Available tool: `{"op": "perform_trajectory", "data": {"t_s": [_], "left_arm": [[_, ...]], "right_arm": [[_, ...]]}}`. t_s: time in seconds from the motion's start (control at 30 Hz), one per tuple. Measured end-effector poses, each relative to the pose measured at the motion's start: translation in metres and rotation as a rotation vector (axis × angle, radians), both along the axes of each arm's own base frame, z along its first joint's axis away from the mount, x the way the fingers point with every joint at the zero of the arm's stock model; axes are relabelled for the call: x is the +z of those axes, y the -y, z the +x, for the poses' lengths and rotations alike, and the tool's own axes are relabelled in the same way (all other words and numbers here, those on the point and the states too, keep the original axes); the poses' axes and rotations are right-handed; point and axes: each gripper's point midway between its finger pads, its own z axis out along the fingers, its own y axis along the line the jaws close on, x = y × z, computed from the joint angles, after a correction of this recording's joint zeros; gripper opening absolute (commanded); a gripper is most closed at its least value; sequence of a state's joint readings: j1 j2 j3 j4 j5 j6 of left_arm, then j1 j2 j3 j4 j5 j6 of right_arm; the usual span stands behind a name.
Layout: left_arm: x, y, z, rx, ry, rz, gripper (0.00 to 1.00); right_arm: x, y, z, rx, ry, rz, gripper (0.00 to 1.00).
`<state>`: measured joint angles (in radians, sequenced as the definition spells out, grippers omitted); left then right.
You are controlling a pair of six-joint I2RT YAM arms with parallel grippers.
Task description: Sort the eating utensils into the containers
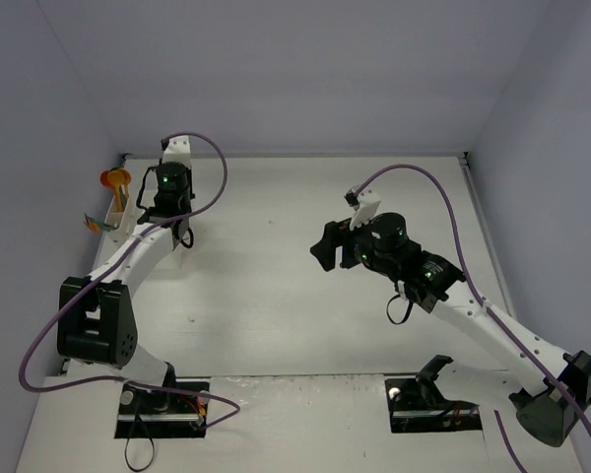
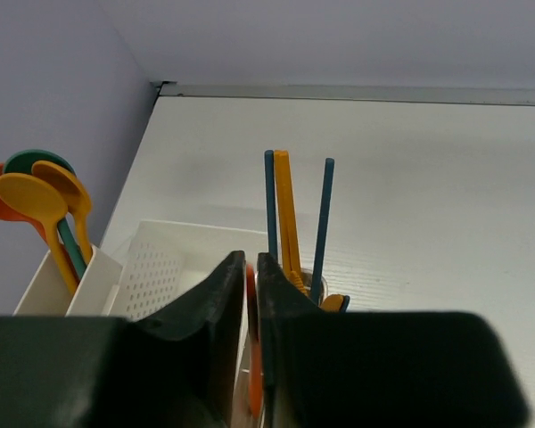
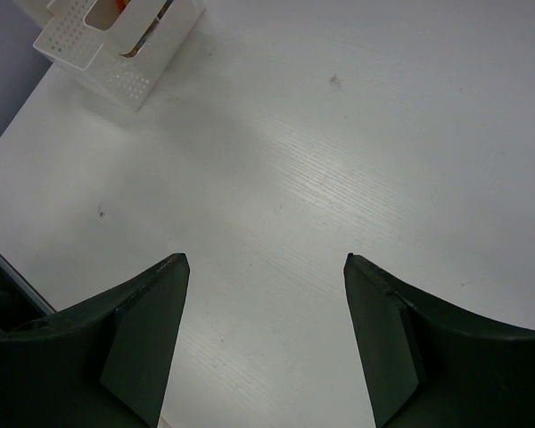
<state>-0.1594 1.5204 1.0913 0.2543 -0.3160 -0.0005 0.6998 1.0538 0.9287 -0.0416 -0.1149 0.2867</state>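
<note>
The containers (image 2: 152,267), white perforated bins in a row, stand by the left wall, right under my left gripper (image 2: 251,259). Its jaws stand almost together with an orange utensil (image 2: 254,374) pinched upright between them over a bin. Orange, yellow and teal spoons (image 2: 36,196) stand in the leftmost bin, and they show as well from above (image 1: 115,179). Blue and orange sticks (image 2: 285,214) stand in a compartment to the right of the jaws. My right gripper (image 3: 266,267) hangs open over bare table, holding nothing, far from the containers (image 3: 116,53).
The left wall and the far-left table corner (image 2: 156,86) lie close to the bins. Purple cables (image 1: 212,158) loop over both arms. From above, my right gripper (image 1: 325,246) sits mid-table.
</note>
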Motion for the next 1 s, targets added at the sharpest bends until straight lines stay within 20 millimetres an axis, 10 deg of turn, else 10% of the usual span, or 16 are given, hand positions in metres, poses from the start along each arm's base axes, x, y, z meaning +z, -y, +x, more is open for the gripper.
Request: {"op": "perform_trajectory", "data": {"t_s": [0.23, 0.4, 0.7, 1.0], "left_arm": [[0.001, -0.002, -0.009, 0.006, 0.013, -0.014, 0.58], [0.047, -0.005, -0.037, 0.010, 0.087, -0.047, 0.62], [0.203, -0.013, -0.136, -0.010, 0.270, -0.157, 0.69], [0.216, -0.035, -0.249, 0.026, 0.262, -0.171, 0.84]], "right_arm": [[-0.004, 0.003, -0.001, -0.008, -0.012, -0.018, 0.69], [0.002, 0.010, 0.002, -0.032, 0.003, -0.050, 0.77], [0.089, 0.051, 0.024, -0.217, 0.239, -0.078, 1.00], [0.167, 0.134, 0.012, -0.518, 0.462, -0.112, 1.00]]}}
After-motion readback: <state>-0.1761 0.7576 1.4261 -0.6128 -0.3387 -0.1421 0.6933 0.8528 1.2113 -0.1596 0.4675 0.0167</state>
